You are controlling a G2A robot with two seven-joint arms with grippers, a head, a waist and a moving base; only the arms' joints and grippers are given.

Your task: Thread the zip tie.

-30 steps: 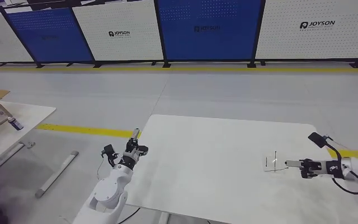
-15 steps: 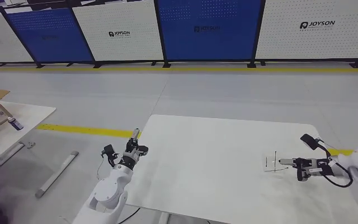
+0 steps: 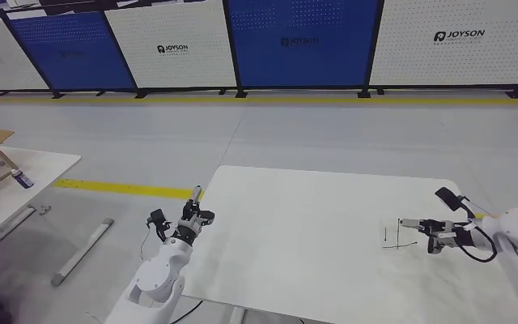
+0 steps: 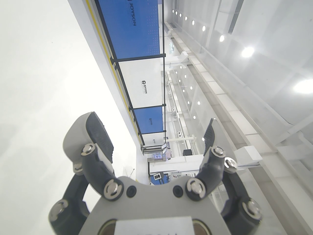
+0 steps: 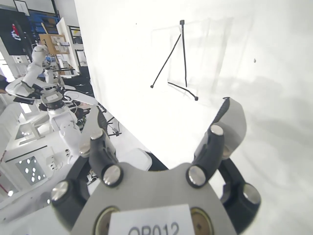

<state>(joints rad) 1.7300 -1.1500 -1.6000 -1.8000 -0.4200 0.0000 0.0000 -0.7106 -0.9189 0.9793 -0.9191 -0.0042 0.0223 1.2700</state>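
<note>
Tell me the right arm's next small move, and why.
Probably ease the right gripper forward and down over the nearest zip tie, the curved one. Its jaws stand open and empty, and all three ties lie loose on the table just ahead of it, none grasped yet.

Left gripper (image 4: 154, 128) and right gripper (image 5: 160, 106) both gape (fingers wide apart).

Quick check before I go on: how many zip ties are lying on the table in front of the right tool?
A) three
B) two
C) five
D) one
A: the right wrist view shows three black zip ties lying loose on the table, each with its own head, ahead of the open, empty right tool.
</note>
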